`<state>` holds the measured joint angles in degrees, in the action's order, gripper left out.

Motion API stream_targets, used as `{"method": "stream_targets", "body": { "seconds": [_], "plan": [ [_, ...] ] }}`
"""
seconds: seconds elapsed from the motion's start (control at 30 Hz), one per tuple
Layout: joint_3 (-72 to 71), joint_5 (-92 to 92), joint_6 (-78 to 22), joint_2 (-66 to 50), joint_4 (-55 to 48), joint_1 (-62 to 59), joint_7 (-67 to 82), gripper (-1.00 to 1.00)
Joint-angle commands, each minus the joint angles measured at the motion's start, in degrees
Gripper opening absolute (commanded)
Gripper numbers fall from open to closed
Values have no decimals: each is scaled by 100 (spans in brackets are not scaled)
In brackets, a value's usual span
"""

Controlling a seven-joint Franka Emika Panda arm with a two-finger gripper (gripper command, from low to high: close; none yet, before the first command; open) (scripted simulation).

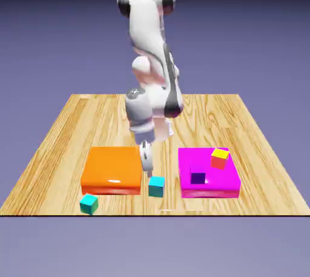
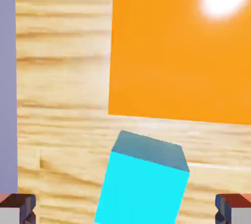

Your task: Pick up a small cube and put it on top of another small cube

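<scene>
Blue-violet haze backs the wooden table (image 1: 72, 118) as I watch my feeds. My white arm (image 1: 151, 57) leans down over the front of the table, its pincer (image 1: 146, 159) pointing at the boards between two flat blocks. From the hand camera, the two fingertips (image 2: 17, 208) sit at the far corners of the frame, so I read the pincer as spread wide and holding nothing. Between and just ahead of them lies a small teal cube (image 2: 142, 184), resting on the table, clear of both fingers. Beyond it from the pincer is the flat orange block (image 2: 181, 46), just beside the cube. On my outside camera the same cube (image 1: 156, 186) sits directly under the pincer, with a gap between them. A second teal cube (image 1: 89, 203) lies farther off, past the orange block's near corner. On the pincer's other side, the magenta block (image 1: 225, 180) carries a dark purple cube (image 1: 198, 178) and a yellow-topped cube (image 1: 220, 158).
</scene>
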<state>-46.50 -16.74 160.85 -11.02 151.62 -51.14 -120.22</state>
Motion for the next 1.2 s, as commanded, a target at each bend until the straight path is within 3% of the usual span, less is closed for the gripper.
{"method": "stream_targets", "body": {
  "seconds": [0.0,0.33,0.37,0.63,0.97,1.03,1.17],
  "plan": [
    [-149,-54,-42,-140,-30,-166,-250,0],
    [1288,773,1072,-1504,-278,1229,-830,0],
    [1288,773,1072,-1504,-278,1229,-830,-100],
    [-164,-53,-33,-204,-43,-187,-330,-100],
    [116,-1136,-2398,1644,-1071,1835,-635,-100],
    [127,-1175,-2485,1712,-1109,1911,-647,-100],
    [263,-689,-1581,882,-965,2211,-965,-100]
  ]
}}
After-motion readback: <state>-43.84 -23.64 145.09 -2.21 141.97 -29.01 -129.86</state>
